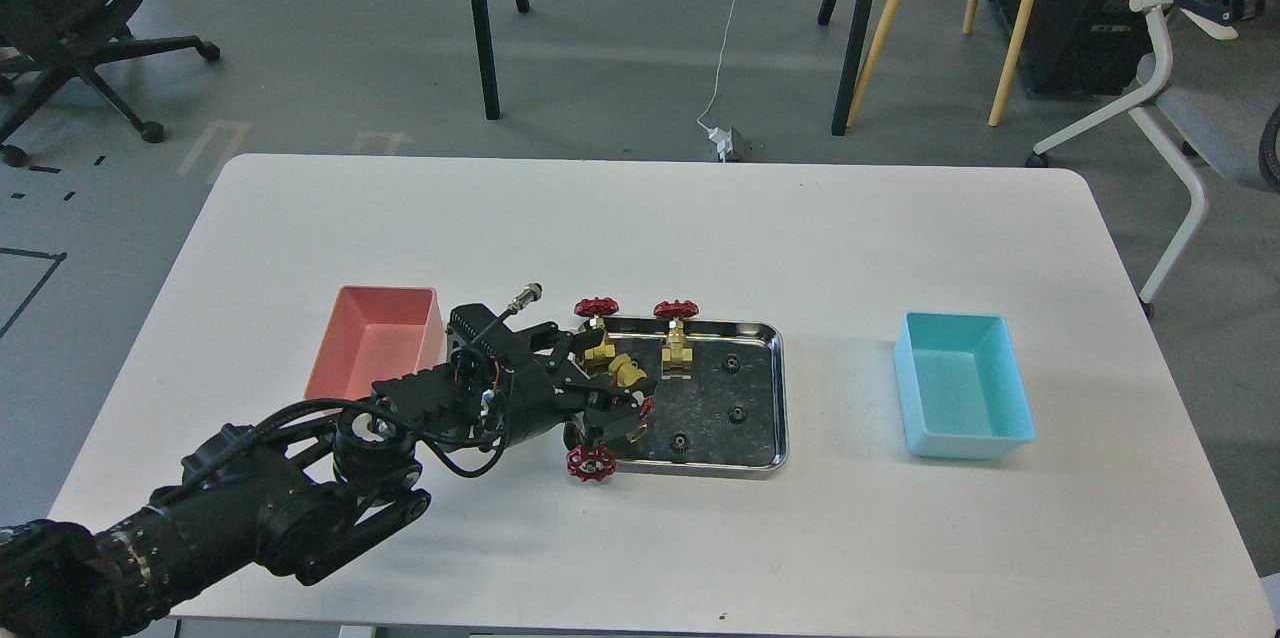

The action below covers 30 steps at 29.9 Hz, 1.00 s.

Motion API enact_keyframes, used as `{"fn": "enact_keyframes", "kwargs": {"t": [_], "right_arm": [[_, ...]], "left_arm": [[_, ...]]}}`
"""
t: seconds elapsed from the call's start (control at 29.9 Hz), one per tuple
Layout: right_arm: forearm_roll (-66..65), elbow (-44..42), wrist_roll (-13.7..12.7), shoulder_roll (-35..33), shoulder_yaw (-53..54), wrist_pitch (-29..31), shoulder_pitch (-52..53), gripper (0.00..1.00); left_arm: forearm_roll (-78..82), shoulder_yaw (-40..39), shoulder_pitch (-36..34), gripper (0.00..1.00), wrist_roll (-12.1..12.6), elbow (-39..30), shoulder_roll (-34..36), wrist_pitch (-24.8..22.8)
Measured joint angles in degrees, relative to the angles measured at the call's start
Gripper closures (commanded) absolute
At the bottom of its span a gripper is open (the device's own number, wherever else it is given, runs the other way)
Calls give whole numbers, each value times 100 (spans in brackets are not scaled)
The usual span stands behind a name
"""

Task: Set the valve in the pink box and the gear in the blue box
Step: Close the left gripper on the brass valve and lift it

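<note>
1. The white table (640, 538) carries everything. No brand, label or writing can be read on anything here. Wide bare tabletop lies in front of the gripper toward the near edge, and more lies beyond the tray toward the far edge.
2. The left arm comes in from the lower left. Its gripper (612, 388) hangs over the left end of the tray, fingers spread apart around a brass valve (628, 374); whether they press on it cannot be told.
3. The steel tray (775, 398) stretches to the right of the gripper, its raised rim shining.
4. The pink box (372, 358) sits just left of the gripper, behind the wrist, open and empty.
5. The blue box (962, 386) stands well to the right, past the tray, with a strip of bare table between them.
6. Two more valves lie on their sides past the fingertips at the tray's far edge (596, 323) (677, 338); a fourth (590, 461) sits below the gripper at the tray's near left corner.
7. A black gear (738, 412) lies on the tray right of the gripper, others near it (733, 362) (680, 441).
</note>
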Motion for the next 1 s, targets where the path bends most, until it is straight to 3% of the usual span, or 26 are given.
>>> {"fn": "enact_keyframes", "kwargs": {"t": [0.1, 0.33, 0.57, 1.0], "right_arm": [[-2, -9, 6, 5, -6, 0, -16, 1], [-3, -80, 29, 20, -178, 0, -21, 1], [-3, -100, 45, 33, -243, 0, -8, 1], [-3, -264, 51, 86, -278, 0, -8, 1]], "left_arm": [[2, 4, -8, 23, 0, 1, -3, 0], [3, 8, -16, 46, 1, 10, -9, -21], [3, 8, -3, 74, 3, 10, -5, -40], [-95, -84, 13, 78, 152, -408, 106, -214]]}}
